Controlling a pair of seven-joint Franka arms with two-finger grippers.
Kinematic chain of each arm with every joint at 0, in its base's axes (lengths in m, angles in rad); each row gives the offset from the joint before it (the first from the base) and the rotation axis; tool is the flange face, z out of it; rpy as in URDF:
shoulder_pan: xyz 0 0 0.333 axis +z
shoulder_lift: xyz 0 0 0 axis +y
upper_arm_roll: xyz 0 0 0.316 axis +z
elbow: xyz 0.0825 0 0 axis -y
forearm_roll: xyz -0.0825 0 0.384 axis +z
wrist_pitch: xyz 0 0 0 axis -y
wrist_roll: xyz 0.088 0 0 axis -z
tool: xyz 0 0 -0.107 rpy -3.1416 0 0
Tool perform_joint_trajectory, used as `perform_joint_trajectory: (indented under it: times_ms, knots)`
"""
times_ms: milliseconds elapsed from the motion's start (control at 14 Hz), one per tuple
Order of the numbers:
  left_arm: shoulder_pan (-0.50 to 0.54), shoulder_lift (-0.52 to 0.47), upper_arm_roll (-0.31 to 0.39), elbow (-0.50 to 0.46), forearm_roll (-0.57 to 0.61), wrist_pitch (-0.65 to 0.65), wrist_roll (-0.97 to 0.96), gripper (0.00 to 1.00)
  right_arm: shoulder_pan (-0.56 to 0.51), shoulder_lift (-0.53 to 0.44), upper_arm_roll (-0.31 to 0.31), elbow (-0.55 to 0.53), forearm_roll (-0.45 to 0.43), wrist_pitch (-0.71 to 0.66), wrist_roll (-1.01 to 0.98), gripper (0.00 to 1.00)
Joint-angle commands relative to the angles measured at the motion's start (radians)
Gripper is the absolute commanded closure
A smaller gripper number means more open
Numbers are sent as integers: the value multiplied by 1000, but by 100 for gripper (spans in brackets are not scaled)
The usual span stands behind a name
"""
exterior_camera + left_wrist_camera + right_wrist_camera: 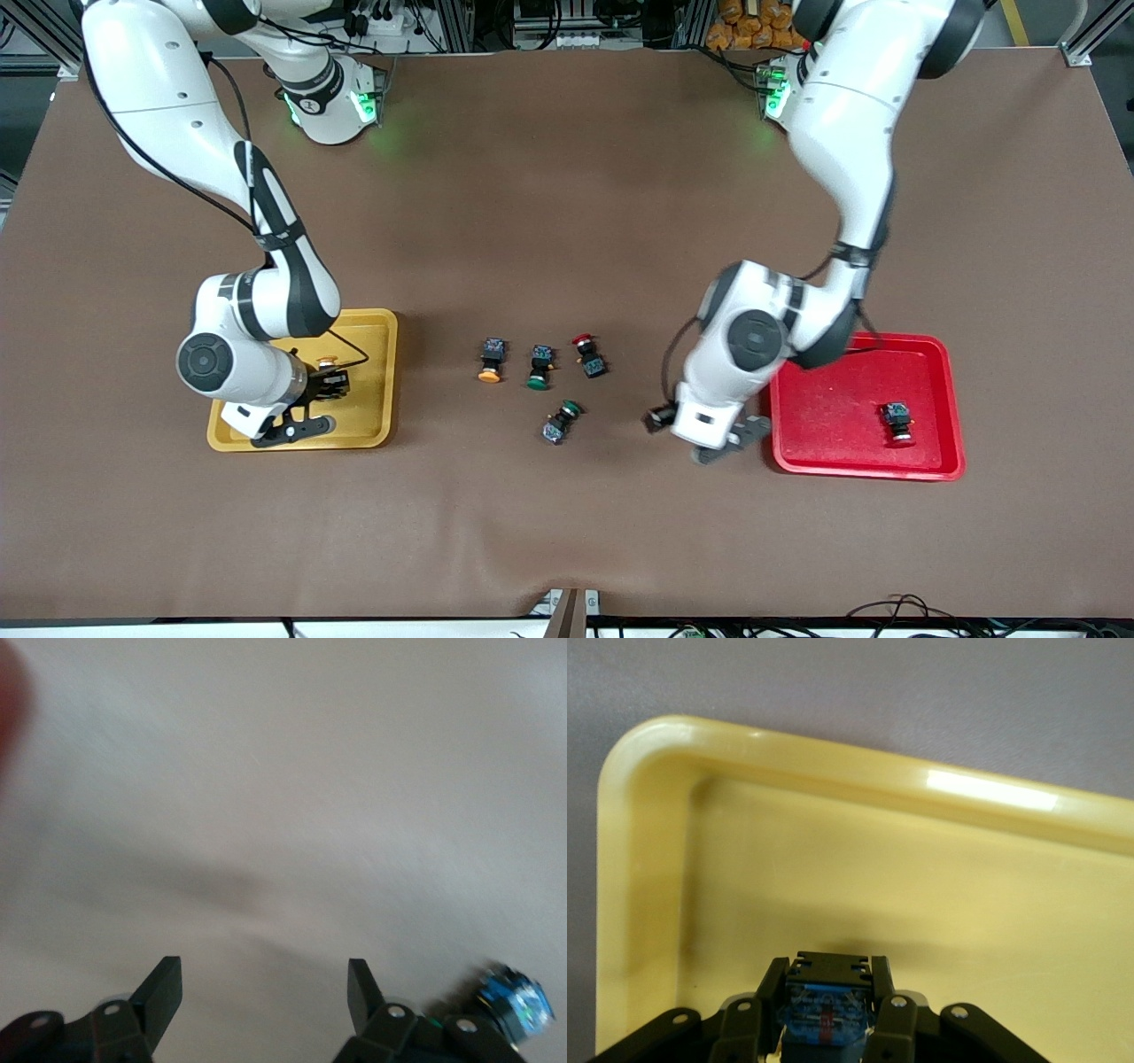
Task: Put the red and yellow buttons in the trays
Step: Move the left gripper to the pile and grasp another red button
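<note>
Gripping a yellow button (pixel 824 1010) between closed jaws, the right gripper (pixel 330 383) hovers over the yellow tray (pixel 376 332) while the left gripper (pixel 264 992), jaws wide and empty, hangs above the worktop (pixel 567 221) beside the red tray (pixel 833 425).

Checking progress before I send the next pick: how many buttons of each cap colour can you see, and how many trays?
Red-capped buttons: 2, one on the table, one in the red tray
Yellow-capped buttons: 2, one on the table, one in the right gripper
Green-capped buttons: 2
Trays: 2, yellow tray, red tray
Total: 8
</note>
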Motion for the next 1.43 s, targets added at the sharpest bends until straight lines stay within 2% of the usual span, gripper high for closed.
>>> perform_joint_trajectory:
  times_ms: [0,143,214,286,357,714,786,929,1143,1286,1357]
  knots:
    - [-69,45,15,18,-18,63,-77,16,4,-2,1,-9,31,18,3,100]
    - [-112,62,17,18,-18,79,-106,16,2,9,1,-13,32,38,3,100]
    - [-129,67,18,17,-18,79,-111,17,2,11,1,-18,32,41,3,89]
    - [-146,71,20,15,-18,79,-112,17,2,9,1,-18,32,41,3,34]
    - [-161,80,20,15,-15,73,-112,17,2,9,1,-16,32,41,5,0]
    - [-225,80,24,9,-4,-2,-112,20,4,-3,1,-15,34,25,9,0]
    - [-229,82,23,7,0,-4,-112,25,4,-11,3,-10,34,-1,9,0]
    - [-229,86,23,6,6,-10,-108,45,4,-40,1,-10,34,-25,8,0]
    - [-226,87,23,6,8,-18,-105,84,2,-40,1,-9,34,-29,8,0]
    - [-216,83,24,6,8,-22,-99,98,4,-42,1,-9,34,-31,8,0]
    - [-209,79,30,6,9,-27,-99,100,7,-45,3,-9,34,-32,11,0]
